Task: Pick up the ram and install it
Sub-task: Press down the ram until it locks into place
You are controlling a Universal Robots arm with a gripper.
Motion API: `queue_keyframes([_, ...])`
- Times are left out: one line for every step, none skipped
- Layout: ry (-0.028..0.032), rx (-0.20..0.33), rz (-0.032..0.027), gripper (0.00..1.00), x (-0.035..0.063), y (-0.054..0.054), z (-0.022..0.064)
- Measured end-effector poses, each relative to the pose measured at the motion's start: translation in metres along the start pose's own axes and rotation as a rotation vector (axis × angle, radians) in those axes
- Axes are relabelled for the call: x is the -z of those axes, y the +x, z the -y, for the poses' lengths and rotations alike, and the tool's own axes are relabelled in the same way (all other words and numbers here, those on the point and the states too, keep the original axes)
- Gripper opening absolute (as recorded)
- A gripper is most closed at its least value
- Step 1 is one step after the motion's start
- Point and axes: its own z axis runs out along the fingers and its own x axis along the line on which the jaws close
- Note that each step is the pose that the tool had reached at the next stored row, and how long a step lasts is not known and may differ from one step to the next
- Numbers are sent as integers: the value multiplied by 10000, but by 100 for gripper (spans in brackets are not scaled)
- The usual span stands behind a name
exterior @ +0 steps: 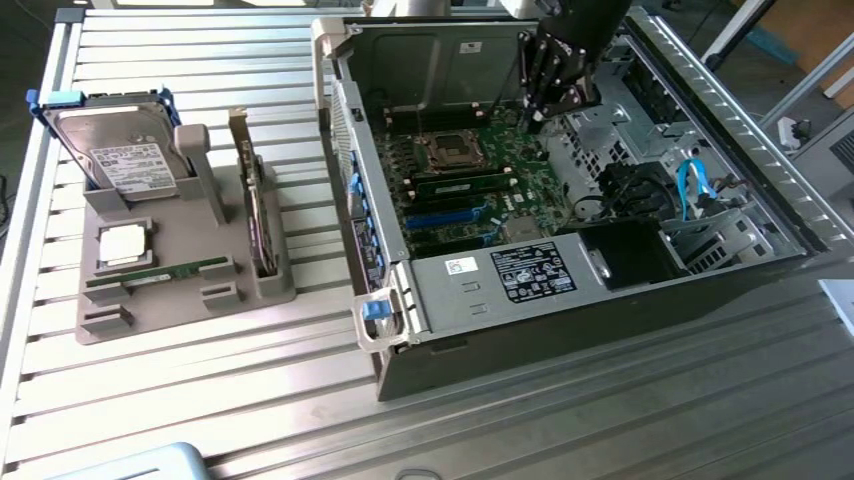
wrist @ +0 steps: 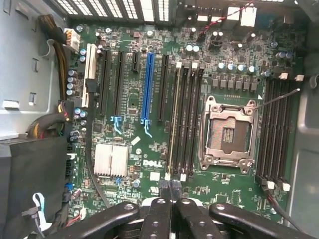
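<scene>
Distance between tool and part is what matters here. The ram (exterior: 158, 272), a narrow green stick with dark chips, lies flat in a groove at the front of the grey parts holder (exterior: 160, 312) on the desk (exterior: 534, 430). That is outside the open computer case (exterior: 400, 330) and well apart from the end effector (exterior: 561, 100), which hangs over the far side of the case interior. From the end effector the ram lies across the case wall towards the exterior view's left and nearer the camera. Its long axis runs roughly left to right in that view, rising slightly to the right. On the same holder, a hard drive (exterior: 127, 160) and an upright expansion card (exterior: 254, 210) stand behind the ram, and a square silver processor chip (exterior: 123, 243) sits just beside it. The wrist view looks straight down on the motherboard (wrist: 134, 94). There the end effector (wrist: 171, 199) has its two fingers pressed together, with nothing visible between them, and they point at the end of the bank of memory slots (wrist: 192, 119) next to the bare CPU socket (wrist: 227, 132). One slot of that bank appears to carry a seated memory stick (exterior: 461, 185), seen edge-on as a pale strip (wrist: 175, 119), though I cannot be sure. My judgement is that the stick on the holder is not yet picked up.
</scene>
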Motion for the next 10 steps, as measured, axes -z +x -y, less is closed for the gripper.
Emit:
queue_keyframes([0,0,0,11,-61,-3,2])
queue_keyframes([0,0,0,11,-122,-5,3])
queue_keyframes([-1,1,-1,11,-167,-7,4])
queue_keyframes([0,1,1,11,-207,-9,5])
queue_keyframes([0,1,0,11,-240,-11,6])
queue_keyframes([0,1,0,11,-273,-12,6])
queue_keyframes([0,1,0,11,-314,-14,7])
queue_keyframes([0,0,0,11,-355,-15,8])
queue_keyframes([0,1,1,11,-387,-17,9])
queue_keyframes([-1,1,0,11,-430,-19,10])
